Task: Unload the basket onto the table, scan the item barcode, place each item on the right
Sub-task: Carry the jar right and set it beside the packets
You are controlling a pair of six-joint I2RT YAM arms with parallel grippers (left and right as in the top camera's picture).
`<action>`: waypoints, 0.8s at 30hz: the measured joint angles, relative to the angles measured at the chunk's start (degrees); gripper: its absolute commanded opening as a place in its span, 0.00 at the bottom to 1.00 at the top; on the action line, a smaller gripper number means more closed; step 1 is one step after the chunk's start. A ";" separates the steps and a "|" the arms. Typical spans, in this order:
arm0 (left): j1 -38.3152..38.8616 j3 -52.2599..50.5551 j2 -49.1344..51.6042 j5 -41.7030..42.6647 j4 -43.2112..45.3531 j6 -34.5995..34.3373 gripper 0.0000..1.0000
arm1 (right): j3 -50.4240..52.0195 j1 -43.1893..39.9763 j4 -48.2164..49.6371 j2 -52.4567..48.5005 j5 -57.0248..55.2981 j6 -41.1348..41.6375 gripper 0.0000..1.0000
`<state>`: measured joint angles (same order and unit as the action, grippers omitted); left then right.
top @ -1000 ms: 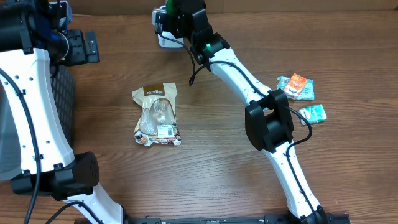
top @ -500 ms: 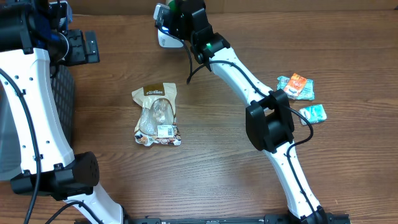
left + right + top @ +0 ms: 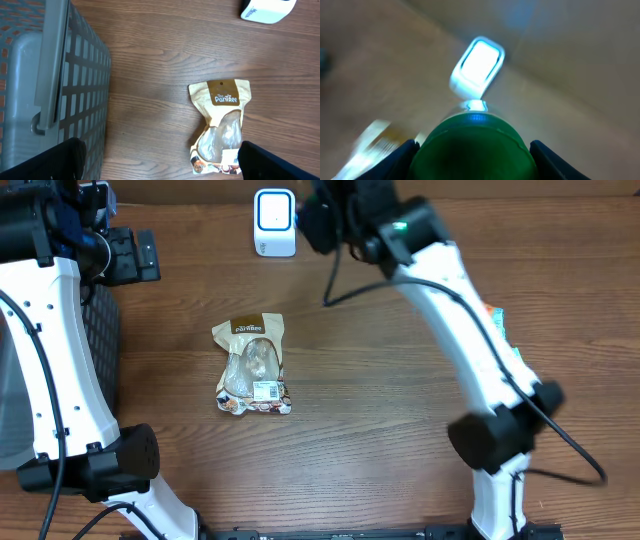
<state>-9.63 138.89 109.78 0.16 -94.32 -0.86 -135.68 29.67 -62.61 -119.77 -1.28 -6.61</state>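
The white scanner [image 3: 274, 222] stands at the far edge of the tabletop [image 3: 360, 430], its face lit pale blue. The right tool [image 3: 474, 146] hangs just to the right of the scanner and is closed on a green item [image 3: 472, 155], a rounded thing that fills the gap between the two fingers (the wrist view is too blurred to say what it is, or to show any barcode). From that wrist view the scanner's lit face lies just beyond the green item, and the two are apart. A tan snack bag [image 3: 253, 365] lies flat on the wood on the near side of the scanner, well clear of it, with its printed header end toward the scanner and a small white label at its other end. The left tool [image 3: 160, 150] hangs well to the left of the scanner, its jaws spread wide with nothing between them. A grey mesh basket [image 3: 75, 75] sits below it, left of the scanner.
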 measured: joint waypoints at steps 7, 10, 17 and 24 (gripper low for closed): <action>0.00 0.00 0.00 -0.02 0.00 0.02 1.00 | 0.52 0.00 -21.18 0.70 2.14 7.58 0.40; 0.00 0.00 0.00 -0.02 0.00 0.02 1.00 | 3.91 0.00 -22.34 -0.09 2.34 9.55 0.41; 0.00 0.00 0.00 0.00 0.02 0.02 0.99 | 17.57 -0.48 -18.05 -0.48 2.43 14.08 0.41; 0.00 0.00 0.00 0.00 0.00 0.02 1.00 | 28.79 -6.01 -13.68 -0.87 1.03 19.10 0.37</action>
<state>-9.63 138.89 109.78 0.16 -94.32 -0.84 -106.89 23.66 -76.29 -120.64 -0.25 12.49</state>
